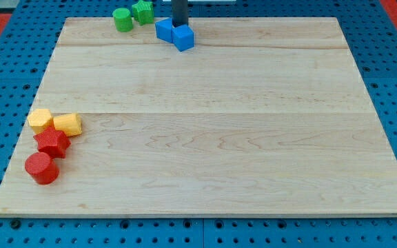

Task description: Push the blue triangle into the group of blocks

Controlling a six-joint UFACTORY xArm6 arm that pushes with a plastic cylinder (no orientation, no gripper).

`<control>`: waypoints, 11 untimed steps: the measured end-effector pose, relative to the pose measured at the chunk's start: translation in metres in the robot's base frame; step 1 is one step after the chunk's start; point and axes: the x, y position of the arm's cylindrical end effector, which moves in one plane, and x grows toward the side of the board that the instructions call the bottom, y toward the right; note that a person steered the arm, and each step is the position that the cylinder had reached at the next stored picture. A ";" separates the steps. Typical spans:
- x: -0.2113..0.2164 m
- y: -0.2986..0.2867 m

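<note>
Camera view: my tip, a bare rod with no jaws, holding nothing, is down behind the blue cube. The blue triangle sits just left of it, near the bench's top edge; the red-yellow group lies far down-left.

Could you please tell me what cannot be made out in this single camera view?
- My tip: its very end is hidden behind the blue blocks.
- Which blue block is the triangle: shapes too small, touching.
- Rod's upper part: cut off by the view's top.
</note>
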 end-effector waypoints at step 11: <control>0.162 -0.165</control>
